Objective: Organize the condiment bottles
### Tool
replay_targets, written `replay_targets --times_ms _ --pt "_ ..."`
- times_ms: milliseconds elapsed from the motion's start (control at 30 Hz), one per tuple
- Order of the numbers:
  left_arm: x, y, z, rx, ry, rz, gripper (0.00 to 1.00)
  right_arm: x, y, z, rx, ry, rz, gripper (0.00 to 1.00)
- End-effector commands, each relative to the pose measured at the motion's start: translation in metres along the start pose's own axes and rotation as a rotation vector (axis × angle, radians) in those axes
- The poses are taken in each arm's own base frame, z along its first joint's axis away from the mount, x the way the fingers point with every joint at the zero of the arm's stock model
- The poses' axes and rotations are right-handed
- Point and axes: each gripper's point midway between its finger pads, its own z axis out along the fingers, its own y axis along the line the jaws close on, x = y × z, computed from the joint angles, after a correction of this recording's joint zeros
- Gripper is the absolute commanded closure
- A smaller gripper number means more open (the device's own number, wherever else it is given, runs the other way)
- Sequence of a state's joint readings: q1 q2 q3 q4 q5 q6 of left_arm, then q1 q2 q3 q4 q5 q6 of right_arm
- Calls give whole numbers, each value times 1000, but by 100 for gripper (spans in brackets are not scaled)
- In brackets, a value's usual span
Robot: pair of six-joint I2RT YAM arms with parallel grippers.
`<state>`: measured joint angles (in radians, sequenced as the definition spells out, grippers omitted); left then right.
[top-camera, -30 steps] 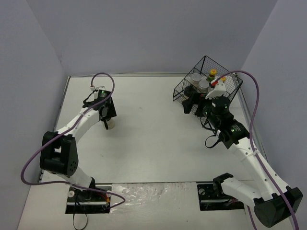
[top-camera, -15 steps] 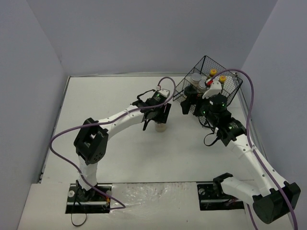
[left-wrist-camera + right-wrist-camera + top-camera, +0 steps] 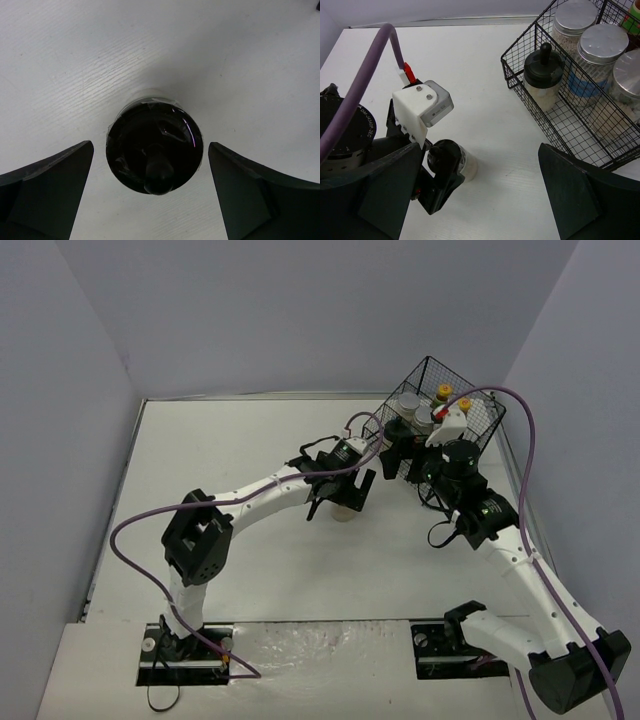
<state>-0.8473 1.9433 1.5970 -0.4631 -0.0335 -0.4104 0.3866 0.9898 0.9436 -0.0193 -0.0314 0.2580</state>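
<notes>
A black-capped shaker (image 3: pixel 155 150) stands upright on the white table between the fingers of my left gripper (image 3: pixel 150 146), which is open with a gap on each side of the cap. From above, this shaker (image 3: pixel 343 510) is just left of the black wire basket (image 3: pixel 487 435), under the left gripper (image 3: pixel 340 490). My right gripper (image 3: pixel 398 455) is open and empty at the basket's near left corner. The basket (image 3: pixel 506 70) holds another black-capped shaker (image 3: pixel 543 70), three silver-lidded jars (image 3: pixel 602 42) and two yellow-capped bottles (image 3: pixel 441 392).
The left arm (image 3: pixel 260 490) stretches across the table's middle toward the basket. A purple cable (image 3: pixel 387 37) loops over the left wrist. The table's back edge meets the wall (image 3: pixel 260 395). The right wall stands close behind the basket.
The left arm swept from the table's left side to the middle beside the basket, carrying the shaker. The shaker now stands on the table and the left jaws have opened. The right arm barely moved.
</notes>
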Motion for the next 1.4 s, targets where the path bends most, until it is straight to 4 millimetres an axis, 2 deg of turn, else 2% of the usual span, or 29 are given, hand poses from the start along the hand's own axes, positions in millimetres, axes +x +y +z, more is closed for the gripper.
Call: replay_targets --times_ms 0,100,200,300,333,500,667,767,833,900,967,1167,1200,1367 --pt "-39 -12 -49 49 -132 -34 3 -46 6 -13 -15 -141 -23 0" --pt "-47 -17 -73 77 -171 -53 3 -62 9 -26 -24 -192 -49 0" --pt "-54 -12 -102 84 -228 -71 3 -75 11 -34 -30 -227 -80 0" --pt "-60 1 -138 68 -297 -93 3 -79 14 -36 -44 -228 -101 0" --pt "-57 11 -151 48 -315 -108 3 -75 16 -32 -57 -209 -107 0" --pt "-37 70 -184 -55 -353 -212 3 -42 29 -4 -142 -83 -130 0" --pt "2 137 -215 -190 -367 -318 3 11 41 36 -174 74 -225 0" --pt "31 173 -223 -291 -353 -376 3 42 64 54 -205 136 -285 0" --pt "45 181 -231 -318 -355 -385 3 57 70 62 -218 160 -291 0" --pt "67 202 -248 -388 -366 -416 3 74 72 74 -219 186 -276 0" --pt "88 216 -253 -448 -354 -437 3 91 70 85 -200 214 -268 0" --pt "126 235 -276 -561 -380 -442 3 114 71 101 -198 238 -257 0" --pt "130 237 -278 -575 -386 -441 3 124 70 105 -192 261 -262 0" --pt "130 238 -290 -585 -464 -447 3 142 74 114 -187 294 -253 0"
